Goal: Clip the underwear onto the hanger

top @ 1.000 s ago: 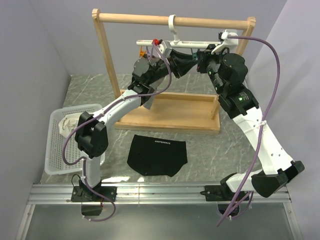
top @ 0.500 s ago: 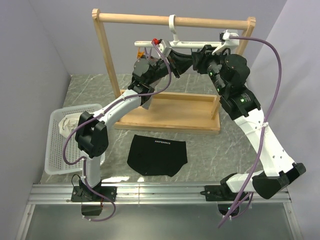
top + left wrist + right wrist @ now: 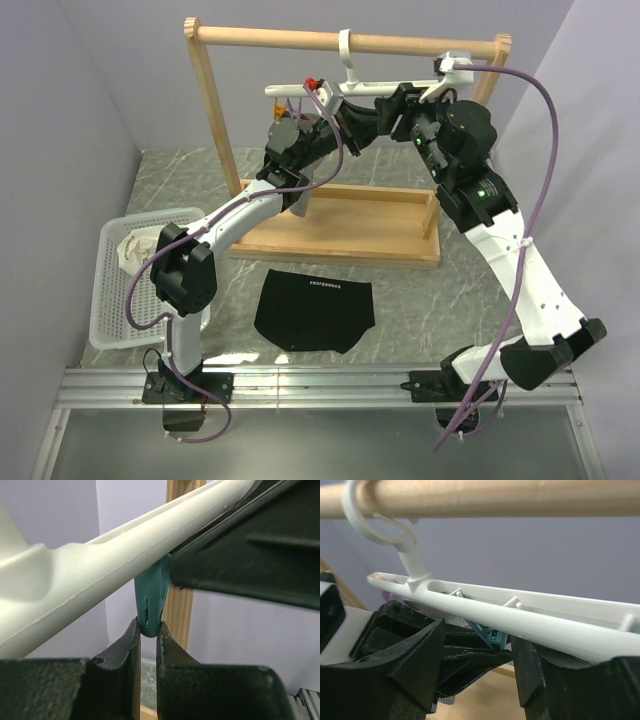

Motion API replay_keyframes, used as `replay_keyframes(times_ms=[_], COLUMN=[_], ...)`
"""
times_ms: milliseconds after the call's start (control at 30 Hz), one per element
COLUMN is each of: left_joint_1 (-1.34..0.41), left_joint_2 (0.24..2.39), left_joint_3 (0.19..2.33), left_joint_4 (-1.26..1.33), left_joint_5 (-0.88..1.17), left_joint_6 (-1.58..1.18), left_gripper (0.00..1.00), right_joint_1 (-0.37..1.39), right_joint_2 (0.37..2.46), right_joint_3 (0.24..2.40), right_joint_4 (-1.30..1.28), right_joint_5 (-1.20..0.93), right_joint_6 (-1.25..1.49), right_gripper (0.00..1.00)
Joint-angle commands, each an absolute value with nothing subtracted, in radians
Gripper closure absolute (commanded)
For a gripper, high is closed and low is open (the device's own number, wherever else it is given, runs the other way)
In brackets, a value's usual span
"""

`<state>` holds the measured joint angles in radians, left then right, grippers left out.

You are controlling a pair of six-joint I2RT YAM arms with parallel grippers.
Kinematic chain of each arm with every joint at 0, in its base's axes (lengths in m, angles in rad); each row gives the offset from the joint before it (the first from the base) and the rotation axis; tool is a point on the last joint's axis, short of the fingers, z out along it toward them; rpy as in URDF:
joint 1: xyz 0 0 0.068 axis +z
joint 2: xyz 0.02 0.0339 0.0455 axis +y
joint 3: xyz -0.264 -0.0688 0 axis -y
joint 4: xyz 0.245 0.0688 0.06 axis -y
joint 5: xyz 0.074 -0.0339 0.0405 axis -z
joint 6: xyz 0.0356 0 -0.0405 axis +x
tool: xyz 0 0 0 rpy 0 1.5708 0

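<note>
Hanger [image 3: 345, 87] slightly leftward, right tool [image 3: 477, 650] wider

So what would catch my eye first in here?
The left arm and right arm both stretch up to the white hanger hung on the wooden rack at the back. There the left tool pinches a teal clip. Nearer the front, black underwear lies flat on the table, unclipped.

Lavender walls [image 3: 80, 100], grey marble tabletop [image 3: 420, 290]
</note>
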<state>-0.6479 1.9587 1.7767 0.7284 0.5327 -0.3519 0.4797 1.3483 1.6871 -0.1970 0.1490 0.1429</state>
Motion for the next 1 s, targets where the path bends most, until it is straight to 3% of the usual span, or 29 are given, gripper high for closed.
replay_keyframes(times_ms=[0, 133, 233, 633, 667, 833, 967], left_joint_1=[-0.66, -0.661, -0.664, -0.669, -0.667, -0.664, -0.65], left_joint_2=[1.911, 1.907, 1.904, 1.884, 1.881, 1.835, 1.793], left_joint_3=[1.761, 1.753, 1.75, 1.729, 1.721, 1.681, 1.628], left_joint_4=[0.727, 0.73, 0.729, 0.704, 0.701, 0.669, 0.66], left_joint_5=[0.54, 0.546, 0.548, 0.555, 0.555, 0.558, 0.549], left_joint_6=[-0.325, -0.321, -0.318, -0.293, -0.288, -0.259, -0.245], left_gripper=[1.0, 1.0, 1.0, 0.99, 0.96, 0.55, 0.46], right_joint_1=[0.485, 0.495, 0.495, 0.495, 0.494, 0.495, 0.494], right_joint_2=[1.384, 1.388, 1.391, 1.424, 1.425, 1.427, 1.419], right_joint_3=[1.747, 1.743, 1.747, 1.816, 1.821, 1.825, 1.818], right_joint_4=[-0.198, -0.187, -0.176, -0.199, -0.202, -0.209, -0.209], right_joint_5=[0.17, 0.19, 0.219, 0.258, 0.255, 0.238, 0.222], right_joint_6=[0.129, 0.117, 0.121, 0.163, 0.166, 0.167, 0.176], right_gripper=[0.38, 0.37, 0.43, 0.94, 0.99, 1.0, 1.0])
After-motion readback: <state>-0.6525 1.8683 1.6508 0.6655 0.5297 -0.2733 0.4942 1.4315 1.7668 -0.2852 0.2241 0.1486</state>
